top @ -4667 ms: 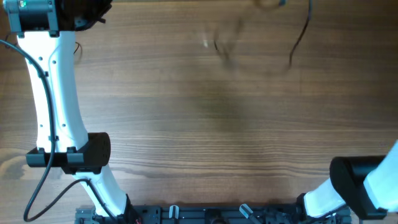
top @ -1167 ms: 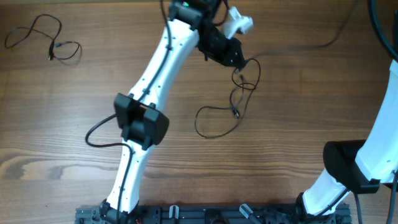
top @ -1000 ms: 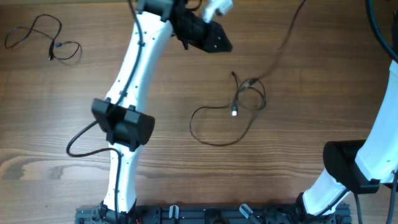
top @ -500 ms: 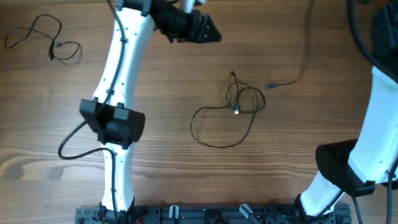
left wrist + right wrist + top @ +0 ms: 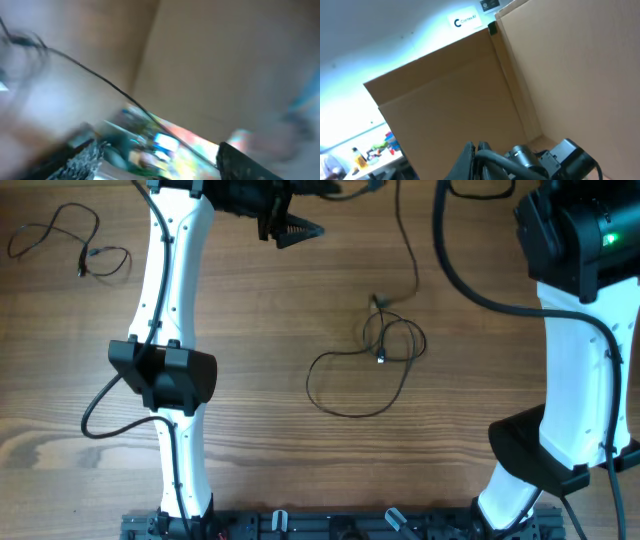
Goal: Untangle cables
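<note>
As the left gripper (image 5: pixel 305 228) swings clear toward the far edge, its fingers (image 5: pixel 82 156) now spread and empty, the cables (image 5: pixel 385 345) settle in a loose tangle mid-worktop (image 5: pixel 300 470), one strand trailing off the far edge; the right gripper, out of view, stays clenched. Knot loosened, not undone.

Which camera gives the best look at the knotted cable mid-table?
Overhead: the knotted cable shows its loops sharply on the table. Left wrist is blurred, showing one thin dark strand; right wrist shows cardboard and a black cable at the fingers.
</note>
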`<state>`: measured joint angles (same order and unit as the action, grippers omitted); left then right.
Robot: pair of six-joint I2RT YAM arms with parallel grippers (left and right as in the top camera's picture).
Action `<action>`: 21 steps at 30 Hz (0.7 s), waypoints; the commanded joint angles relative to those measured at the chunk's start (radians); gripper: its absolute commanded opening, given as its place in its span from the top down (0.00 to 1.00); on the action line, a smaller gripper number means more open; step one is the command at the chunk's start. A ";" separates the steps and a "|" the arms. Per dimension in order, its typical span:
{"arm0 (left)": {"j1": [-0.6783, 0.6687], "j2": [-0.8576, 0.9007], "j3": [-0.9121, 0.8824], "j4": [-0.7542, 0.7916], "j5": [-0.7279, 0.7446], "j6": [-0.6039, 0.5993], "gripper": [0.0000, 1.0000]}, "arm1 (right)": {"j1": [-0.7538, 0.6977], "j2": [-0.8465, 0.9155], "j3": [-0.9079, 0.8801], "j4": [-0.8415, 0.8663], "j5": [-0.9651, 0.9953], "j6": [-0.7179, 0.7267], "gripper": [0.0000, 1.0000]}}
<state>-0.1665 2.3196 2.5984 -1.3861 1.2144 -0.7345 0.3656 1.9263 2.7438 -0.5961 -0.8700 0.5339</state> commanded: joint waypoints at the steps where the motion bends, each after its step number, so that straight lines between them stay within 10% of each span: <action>1: 0.013 -0.027 0.005 0.004 0.125 -0.431 0.24 | 0.062 0.018 0.003 -0.006 -0.049 -0.188 0.96; 6: 0.011 -0.027 0.005 0.048 0.354 -0.486 0.20 | 0.126 0.101 0.003 -0.002 -0.049 -0.307 0.96; 21: 0.014 -0.027 0.005 0.044 0.356 -0.483 0.27 | 0.114 0.163 0.003 0.130 0.172 -0.498 0.96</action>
<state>-0.1616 2.3196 2.5984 -1.3422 1.5436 -1.2140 0.4892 2.0777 2.7399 -0.5289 -0.7689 0.0467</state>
